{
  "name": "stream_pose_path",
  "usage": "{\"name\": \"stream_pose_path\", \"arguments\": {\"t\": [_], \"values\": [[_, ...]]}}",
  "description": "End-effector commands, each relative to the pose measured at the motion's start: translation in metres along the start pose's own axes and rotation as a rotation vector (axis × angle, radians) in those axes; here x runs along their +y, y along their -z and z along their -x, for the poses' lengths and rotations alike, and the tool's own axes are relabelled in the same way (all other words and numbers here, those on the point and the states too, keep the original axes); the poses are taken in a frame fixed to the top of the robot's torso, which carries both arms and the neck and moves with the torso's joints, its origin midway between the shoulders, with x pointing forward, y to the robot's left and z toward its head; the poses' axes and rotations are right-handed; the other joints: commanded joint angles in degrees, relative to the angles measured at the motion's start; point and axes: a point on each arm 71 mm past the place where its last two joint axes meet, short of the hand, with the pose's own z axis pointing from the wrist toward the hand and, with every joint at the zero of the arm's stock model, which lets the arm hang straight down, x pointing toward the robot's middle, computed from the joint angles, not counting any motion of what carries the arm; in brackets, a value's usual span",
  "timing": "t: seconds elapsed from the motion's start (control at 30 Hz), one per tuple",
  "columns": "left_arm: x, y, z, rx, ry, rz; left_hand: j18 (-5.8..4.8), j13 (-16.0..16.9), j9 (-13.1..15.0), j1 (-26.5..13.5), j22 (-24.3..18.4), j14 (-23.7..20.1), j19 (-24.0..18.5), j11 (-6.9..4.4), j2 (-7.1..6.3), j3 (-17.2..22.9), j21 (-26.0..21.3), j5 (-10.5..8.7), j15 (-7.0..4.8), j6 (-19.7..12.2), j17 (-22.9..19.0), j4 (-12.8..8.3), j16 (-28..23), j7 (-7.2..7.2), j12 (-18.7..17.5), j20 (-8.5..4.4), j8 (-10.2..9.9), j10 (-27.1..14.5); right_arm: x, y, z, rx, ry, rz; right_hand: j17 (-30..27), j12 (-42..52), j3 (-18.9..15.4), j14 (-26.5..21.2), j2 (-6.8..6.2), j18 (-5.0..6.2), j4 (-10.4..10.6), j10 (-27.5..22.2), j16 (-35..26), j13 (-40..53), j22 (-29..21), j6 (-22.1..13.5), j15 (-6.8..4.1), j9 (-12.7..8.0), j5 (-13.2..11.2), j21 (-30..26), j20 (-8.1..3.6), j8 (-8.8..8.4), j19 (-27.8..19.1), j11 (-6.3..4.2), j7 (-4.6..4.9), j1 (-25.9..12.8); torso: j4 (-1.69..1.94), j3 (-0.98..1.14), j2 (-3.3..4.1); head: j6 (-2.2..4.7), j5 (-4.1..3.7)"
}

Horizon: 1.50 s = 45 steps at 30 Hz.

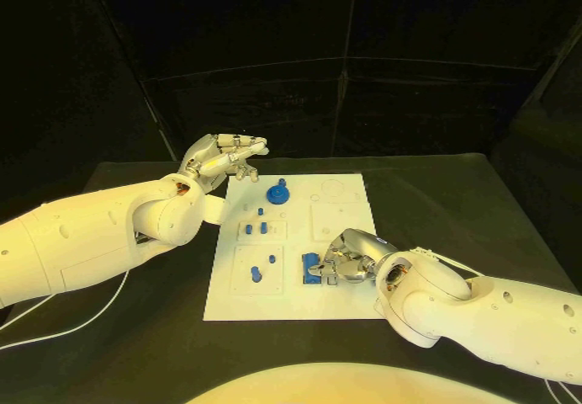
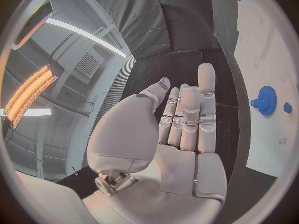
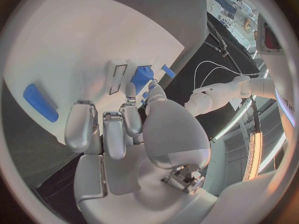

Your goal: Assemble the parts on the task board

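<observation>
The white task board (image 1: 346,290) lies mid-table. A blue gear (image 1: 277,195) stands at its far end, also seen as the gear (image 2: 266,100) beside a small blue peg (image 2: 287,107). Four short blue pegs (image 1: 256,227) and a blue oblong part (image 1: 256,273) sit on the board's left half. My right hand (image 1: 346,257) hangs low over the board's near right part, thumb and a finger beside a blue block (image 1: 312,268). The wrist view shows that block (image 3: 142,78) beyond the fingertips (image 3: 130,89). My left hand (image 1: 224,158) is raised off the board's far left corner, fingers straight and empty (image 2: 181,129).
The black table (image 1: 485,194) surrounds the board, with dark curtains behind it. A white cable (image 1: 73,316) trails on the table under my left arm. Another blue oblong (image 3: 40,103) lies on the board beside my right hand.
</observation>
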Motion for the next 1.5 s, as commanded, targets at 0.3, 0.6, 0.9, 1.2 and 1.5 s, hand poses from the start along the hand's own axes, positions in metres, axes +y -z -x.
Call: {"name": "stream_pose_path", "arguments": {"t": [0.3, 0.6, 0.9, 1.2, 1.5], "values": [[-0.002, 0.000, -0.001, 0.007, 0.005, -0.009, 1.16, -0.03, 0.03, 0.44, -0.09, -0.48, 0.07, -0.14, -0.07, 0.09, -0.18, -0.05, 0.03, -0.39, 0.01, -0.31, 0.25, -0.10, 0.40, 0.36, 0.25, -0.38, -0.002, -0.002, -0.001, 0.017, 0.030, -0.017, 5.71, 0.33, 0.23, 4.27, 0.13, -0.84, -1.93, 0.60, 0.33, 0.28, 0.10, 0.52, -0.55, 0.29, -0.67, 0.39, -0.55, 0.20, 0.07, -0.26, -0.09, 3.29, -0.06, 0.01, -0.02, -0.24, 0.11], [-0.002, 0.000, 0.000, 0.006, 0.005, -0.009, 1.16, -0.03, 0.03, 0.44, -0.09, -0.48, 0.07, -0.14, -0.07, 0.09, -0.18, -0.05, 0.03, -0.39, 0.01, -0.31, 0.25, -0.10, 0.40, 0.36, 0.25, -0.38, -0.002, 0.000, 0.001, 0.000, 0.029, -0.005, 5.76, 0.51, 0.25, 4.28, 0.15, -0.85, -2.25, 0.75, 0.34, 0.56, 0.15, 0.53, -0.56, 0.33, -1.08, 0.41, -0.57, 0.17, 0.07, -0.27, -0.10, 3.78, -0.06, 0.05, -0.05, -0.25, -0.05], [-0.002, 0.000, 0.000, 0.006, 0.005, -0.009, 1.16, -0.03, 0.03, 0.44, -0.09, -0.48, 0.07, -0.14, -0.07, 0.09, -0.18, -0.05, 0.03, -0.39, 0.01, -0.31, 0.25, -0.10, 0.40, 0.36, 0.25, -0.38, -0.006, 0.007, 0.009, -0.053, -0.015, 0.035, 5.88, 0.40, -0.25, 4.30, 0.16, -0.87, -1.72, 0.70, 0.38, 0.55, 0.16, -0.46, -0.37, 0.09, -0.85, 0.40, -0.49, -0.59, 0.06, 0.07, 0.40, 3.05, -0.04, 0.08, -0.04, -0.13, -0.18], [-0.002, 0.001, 0.002, 0.002, 0.003, -0.009, 1.16, -0.03, 0.03, 0.44, -0.09, -0.48, 0.07, -0.14, -0.07, 0.09, -0.18, -0.05, 0.03, -0.39, 0.01, -0.31, 0.25, -0.10, 0.40, 0.36, 0.25, -0.38, -0.040, 0.032, 0.031, -0.063, -0.042, -0.001, 6.04, 0.19, -1.41, 4.32, 0.21, -0.87, -1.23, 0.43, 0.41, 0.64, 0.13, -2.88, 0.57, -0.64, -0.18, 0.35, 0.32, -3.01, -0.08, 1.20, 1.69, 2.87, -0.38, 0.09, -0.18, -0.16, -0.45], [-0.002, 0.001, 0.004, 0.000, 0.002, -0.008, 1.16, -0.03, 0.03, 0.44, -0.09, -0.48, 0.07, -0.14, -0.07, 0.09, -0.18, -0.05, 0.03, -0.39, 0.01, -0.31, 0.25, -0.10, 0.40, 0.36, 0.25, -0.38, -0.069, 0.040, 0.044, -0.038, 0.050, -0.073, 5.57, -0.21, -1.10, 4.21, 0.69, -0.83, -2.75, 0.13, 0.17, 0.52, 0.11, -3.00, 0.99, -1.27, 0.26, 0.32, 0.82, -4.98, -0.19, 1.61, 2.17, 5.54, -0.60, 0.15, -0.19, -0.18, -1.48]]}}
